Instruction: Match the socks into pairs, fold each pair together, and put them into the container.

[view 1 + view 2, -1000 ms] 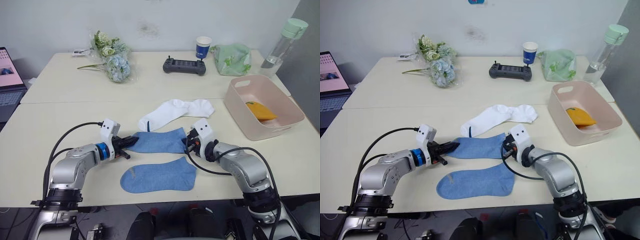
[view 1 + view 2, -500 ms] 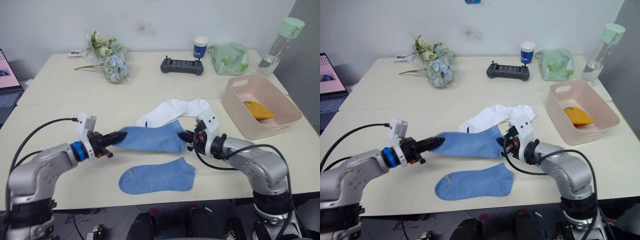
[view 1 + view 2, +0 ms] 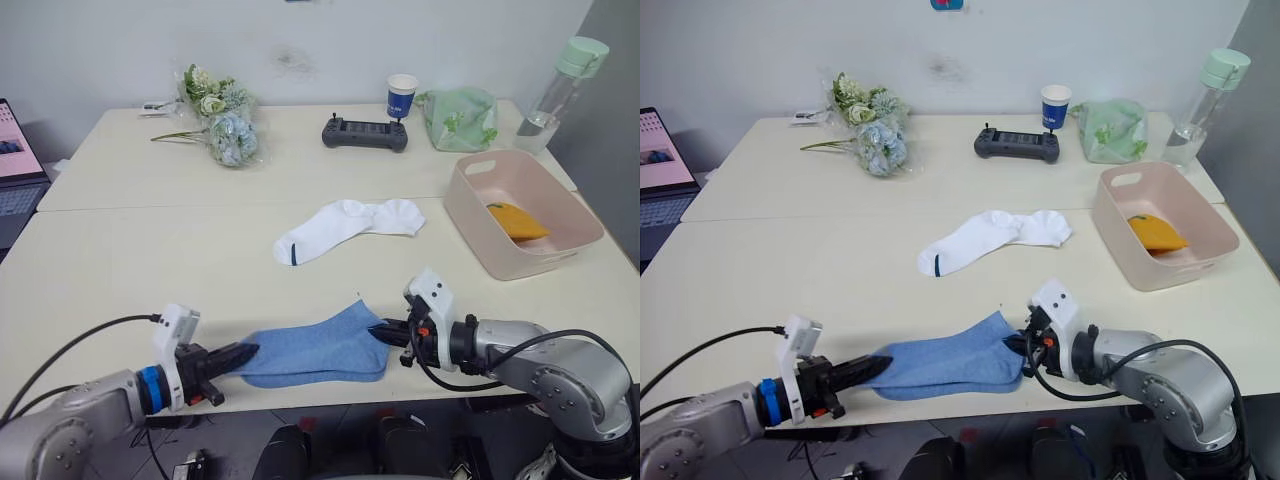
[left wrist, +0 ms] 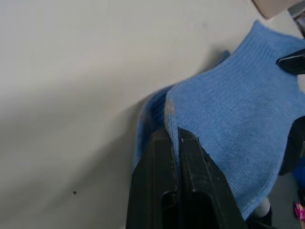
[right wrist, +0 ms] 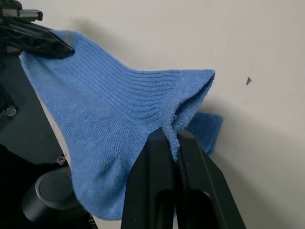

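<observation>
Stretching between both sets of fingers, a blue sock point(image 3: 318, 346) hangs just over a second blue sock point(image 4: 148, 125) at the desk's point(image 3: 130, 270) near edge. The left fingers point(image 3: 243, 353) pinch its toe end; the right fingers point(image 3: 384, 334) pinch its cuff, each pair pressed together on the fabric. Beyond the fingers lie the white socks point(image 3: 345, 225), and farther off past the right fingers the tub point(image 3: 570, 247) holds an orange sock point(image 3: 518, 220).
</observation>
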